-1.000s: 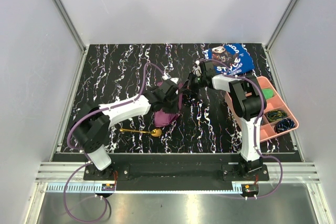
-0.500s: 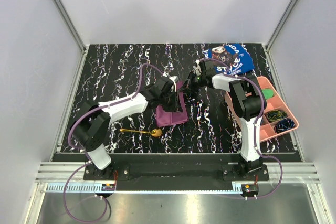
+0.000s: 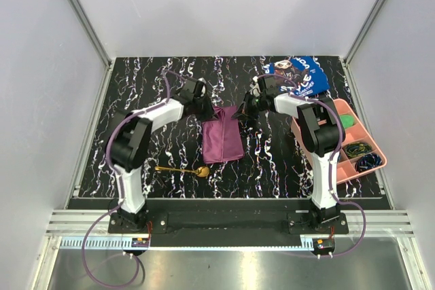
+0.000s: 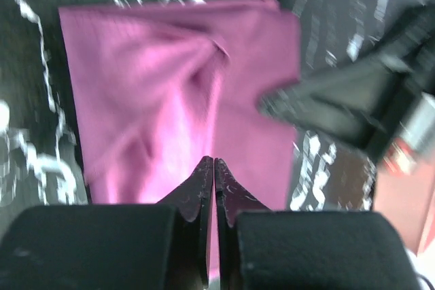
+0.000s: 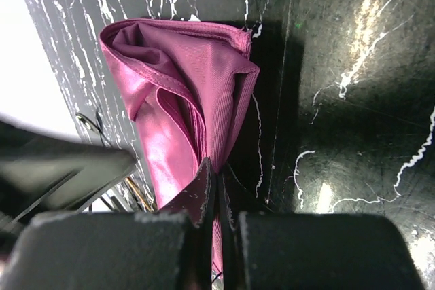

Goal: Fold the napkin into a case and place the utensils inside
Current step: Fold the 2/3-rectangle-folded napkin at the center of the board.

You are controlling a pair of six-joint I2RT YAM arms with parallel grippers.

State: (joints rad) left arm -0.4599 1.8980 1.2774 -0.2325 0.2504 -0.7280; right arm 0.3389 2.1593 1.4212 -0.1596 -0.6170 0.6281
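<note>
The plum-purple napkin [image 3: 223,142] lies on the black marbled table as a narrow folded oblong, its long side running near to far. My left gripper [image 3: 207,106] is at its far left corner, jaws shut and empty above the cloth. In the left wrist view the napkin [image 4: 170,86] spreads ahead of the gripper [image 4: 214,161]. My right gripper [image 3: 238,115] is at the far right corner, shut on bunched layers of the napkin [image 5: 197,79] that gather at the gripper [image 5: 216,164]. The gold spoon [image 3: 183,170] lies flat near-left of the napkin, untouched.
A blue printed cloth [image 3: 299,76] lies at the far right. A pink compartment tray [image 3: 385,161] with small items stands at the right edge, beside the right arm. My right gripper's body shows in the left wrist view [image 4: 326,106], close over the napkin's right side.
My left gripper has moved from over the napkin's middle to its far left corner. The napkin has gone from a bunched heap to a flat, narrow oblong. The right gripper has barely moved.
</note>
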